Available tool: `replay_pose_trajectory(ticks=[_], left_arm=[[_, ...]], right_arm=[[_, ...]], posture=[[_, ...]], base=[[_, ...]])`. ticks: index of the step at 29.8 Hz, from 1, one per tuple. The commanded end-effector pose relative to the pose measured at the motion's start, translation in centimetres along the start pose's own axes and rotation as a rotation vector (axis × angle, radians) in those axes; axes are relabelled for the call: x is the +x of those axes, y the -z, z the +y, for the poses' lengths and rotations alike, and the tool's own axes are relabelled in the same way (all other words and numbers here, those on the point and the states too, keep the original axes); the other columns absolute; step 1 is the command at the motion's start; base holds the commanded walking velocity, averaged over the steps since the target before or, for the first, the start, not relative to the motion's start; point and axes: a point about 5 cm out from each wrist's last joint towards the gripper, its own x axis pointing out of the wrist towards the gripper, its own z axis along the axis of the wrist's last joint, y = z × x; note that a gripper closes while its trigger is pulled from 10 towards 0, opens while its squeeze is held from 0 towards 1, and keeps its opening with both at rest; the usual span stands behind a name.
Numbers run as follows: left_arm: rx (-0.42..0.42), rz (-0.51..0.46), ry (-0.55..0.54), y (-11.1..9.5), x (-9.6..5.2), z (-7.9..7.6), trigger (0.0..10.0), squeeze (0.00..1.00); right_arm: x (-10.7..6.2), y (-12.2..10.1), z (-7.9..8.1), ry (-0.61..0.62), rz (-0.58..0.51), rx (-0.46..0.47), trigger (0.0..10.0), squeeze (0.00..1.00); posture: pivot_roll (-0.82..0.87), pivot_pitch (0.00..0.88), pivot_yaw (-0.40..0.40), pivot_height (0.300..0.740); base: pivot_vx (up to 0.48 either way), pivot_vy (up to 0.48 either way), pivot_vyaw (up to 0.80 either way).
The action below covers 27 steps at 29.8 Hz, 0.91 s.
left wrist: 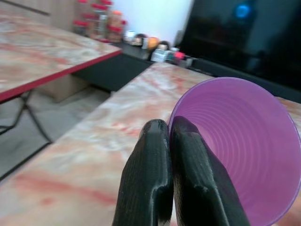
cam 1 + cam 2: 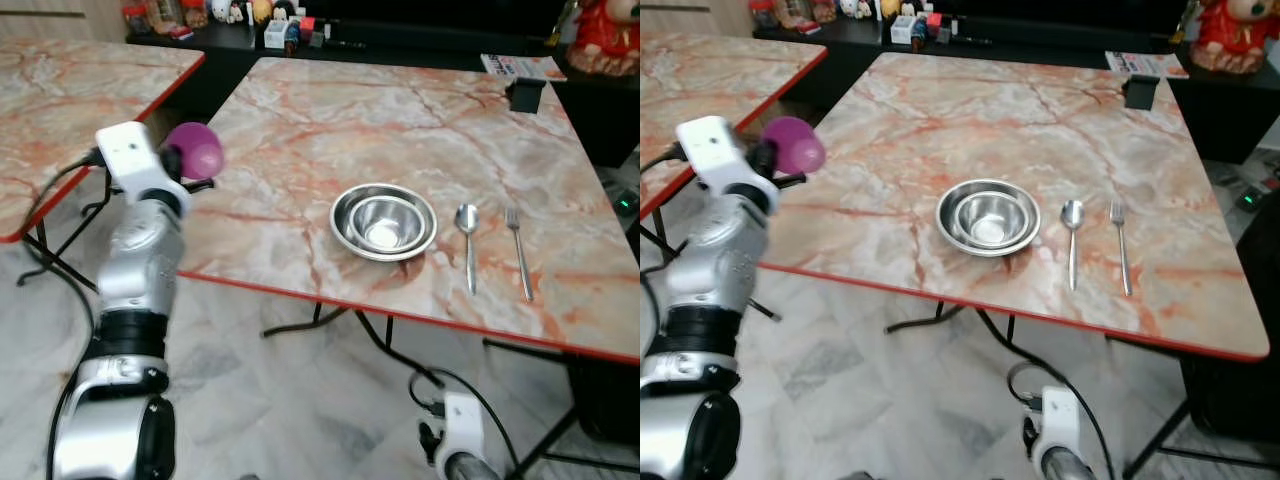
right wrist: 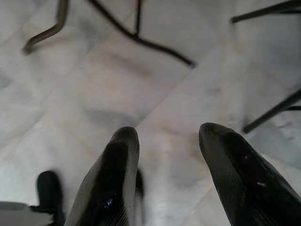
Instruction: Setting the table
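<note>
a: what is laid out, largest first?

b: a marble table (image 2: 420, 130) is seen; near its six o'clock edge two steel bowls (image 2: 384, 222) are nested, both empty. at their three o'clock a spoon (image 2: 467, 222) is laid, then a fork (image 2: 519, 250).

a: and the cup?

b: a purple cup (image 1: 244, 146) is held in the air over the table's nine o'clock edge. its rim is pinched by the left gripper (image 1: 176, 136), fingers closed with the wall between them. the cup is empty.

a: how is it judged to handle?

b: light and thin-walled, easily squeezed out of shape; a gentle rim pinch is judged best.

a: the right gripper (image 3: 164, 136)?

b: hung idle over the floor, fingers apart, nothing held.
</note>
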Motion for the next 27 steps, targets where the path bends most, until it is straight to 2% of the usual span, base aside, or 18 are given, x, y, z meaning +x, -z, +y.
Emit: replay_pose_trajectory(ticks=[1,15,16,17,19,23,25,26,27], left_arm=[[0.012,-0.021,-0.001,-1.0,0.1,0.6,10.0,0.0],[0.004,0.053,0.15,-0.3,-0.3,-0.8,10.0,0.0],[0.014,0.06,0.166,-0.2,-0.3,-1.0,10.0,0.0],[0.085,0.091,0.23,0.2,-0.6,-1.5,10.0,0.0],[0.156,0.128,0.305,1.0,-1.0,-2.2,10.0,0.0],[0.167,0.142,0.327,1.2,-1.2,-2.4,10.0,0.0],[0.194,0.223,0.371,2.4,-1.7,-3.0,10.0,0.0],[0.194,0.223,0.371,2.4,-1.7,-3.0,10.0,0.0],[0.202,0.288,0.383,3.5,-1.9,-3.6,10.0,0.0]], right_arm=[[0.1,-0.1,0.8,-0.022,0.0,0.015,10.0,0.0],[0.1,-0.1,0.8,-0.029,0.003,0.009,10.0,0.0],[0.1,-0.1,0.8,-0.028,0.003,0.008,10.0,0.0],[0.1,0.0,0.8,-0.028,0.004,0.005,10.0,0.0],[0.0,0.0,0.8,-0.029,0.007,0.003,10.0,0.0],[0.0,0.1,0.8,-0.03,0.007,0.003,10.0,0.0],[0.0,0.1,0.8,-0.032,0.008,-0.001,10.0,0.0],[0.0,0.1,0.8,-0.032,0.008,-0.001,10.0,0.0],[0.0,0.2,0.8,-0.035,0.007,-0.005,10.0,0.0]], posture=[[0.03,0.141,-0.04,0.731],[0.03,0.141,-0.043,0.731],[0.03,0.141,-0.043,0.731],[0.03,0.146,-0.044,0.731],[0.03,0.146,-0.044,0.731],[0.03,0.146,-0.044,0.731],[0.04,0.147,-0.046,0.731],[0.04,0.147,-0.046,0.731],[0.04,0.149,-0.044,0.731]], base=[[0.315,0.0,0.0],[0.314,0.0,0.0],[0.311,0.0,0.0],[0.0,0.0,0.0],[0.0,0.0,0.0],[0.0,0.0,0.0],[0.0,0.0,0.0],[0.0,0.0,0.0],[0.0,0.0,0.0]])
